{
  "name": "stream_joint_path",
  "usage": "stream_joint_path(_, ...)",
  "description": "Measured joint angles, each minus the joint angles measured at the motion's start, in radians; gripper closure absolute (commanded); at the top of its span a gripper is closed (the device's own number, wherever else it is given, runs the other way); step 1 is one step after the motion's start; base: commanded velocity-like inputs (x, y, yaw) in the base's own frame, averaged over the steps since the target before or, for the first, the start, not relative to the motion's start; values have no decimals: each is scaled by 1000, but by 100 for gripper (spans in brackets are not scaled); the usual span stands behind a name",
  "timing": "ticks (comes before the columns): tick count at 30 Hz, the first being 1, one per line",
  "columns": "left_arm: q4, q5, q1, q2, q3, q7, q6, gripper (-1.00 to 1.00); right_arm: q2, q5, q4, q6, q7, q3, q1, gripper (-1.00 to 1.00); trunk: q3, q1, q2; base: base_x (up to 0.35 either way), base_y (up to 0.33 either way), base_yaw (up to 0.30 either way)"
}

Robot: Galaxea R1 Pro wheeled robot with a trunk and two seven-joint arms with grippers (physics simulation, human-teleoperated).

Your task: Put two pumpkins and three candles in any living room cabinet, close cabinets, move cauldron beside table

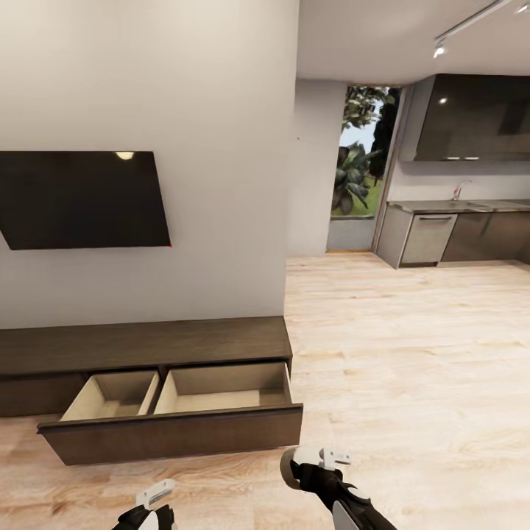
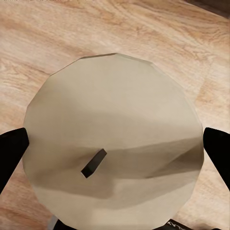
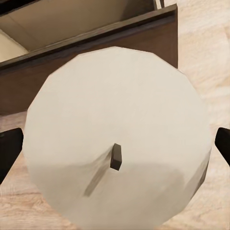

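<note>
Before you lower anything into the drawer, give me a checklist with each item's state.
1. Drawer of the cabinet open: ok.
2. Room in its beige compartments: ok.
3. Left pincer clamped on the left candle: ok.
4. Right pincer clamped on the right candle: ok.
5. Pincers above the drawer: not ok, both hang over the floor in front of it.
6. Pumpkins stowed: cannot tell.
</note>
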Motion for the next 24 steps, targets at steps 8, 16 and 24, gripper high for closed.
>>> stream_joint_path(8,0,0,0,1,0,0,0,100,-1,1,0,-5,1,-1,0,100,0,0,0,216,0,1)
stream_joint_path(16,0,1,0,2,0,0,0,100,-1,1,0,-6,1,0,0,100,0,0,0,75,65,186)
stream_joint_path(24,0,-1,0,2,0,-1,1,100,-1,1,0,-6,1,-1,0,100,0,0,0,111,79,44)
